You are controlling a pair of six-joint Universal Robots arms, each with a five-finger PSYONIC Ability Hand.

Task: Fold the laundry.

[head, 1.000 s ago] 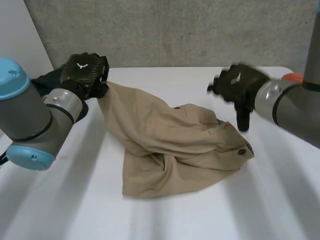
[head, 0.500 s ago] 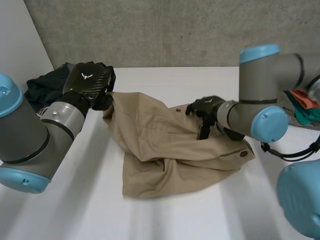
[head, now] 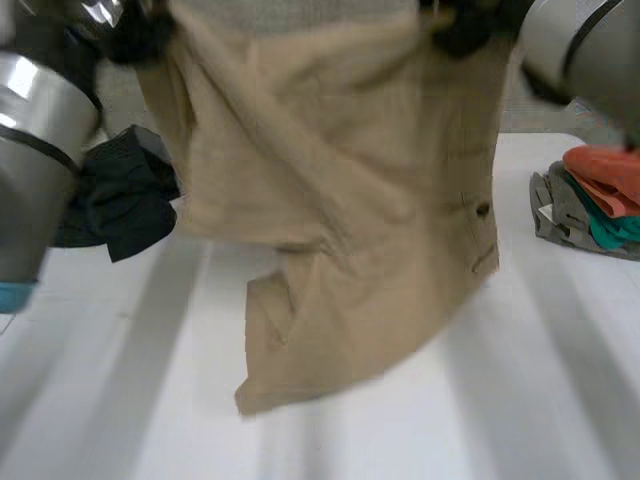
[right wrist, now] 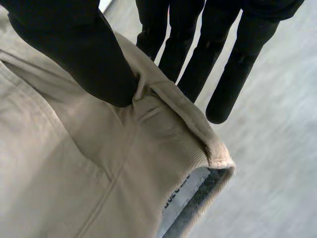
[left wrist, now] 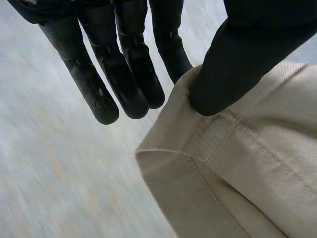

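Tan garment [head: 340,200] hangs between both hands above the surface

Both hands hold the tan garment up by its upper edge, so it hangs as a wide, creased sheet in front of the head view. The left hand [left wrist: 124,74] pinches one upper corner: its thumb [left wrist: 237,64] presses a stitched, folded hem against a finger behind the cloth, while the other fingers stick out straight beside the edge, free of it. The right hand [right wrist: 228,64] pinches the other upper corner the same way, with its thumb [right wrist: 74,49] pushed down on a thick band and the fingers behind it. Just past that thumb the band turns over and shows a printed label [right wrist: 185,196] and a grey lining.

A dark button [head: 483,210] sits near the garment's edge on the right arm's side. The lower end narrows to a corner low over the white surface [head: 540,400]; whether it touches there I cannot tell.

A heap of dark cloth [head: 115,195] lies on the surface beside the grey left arm [head: 30,150]. A pile of orange, teal and grey clothes [head: 590,200] lies at the far right of the surface, well apart from the hanging garment
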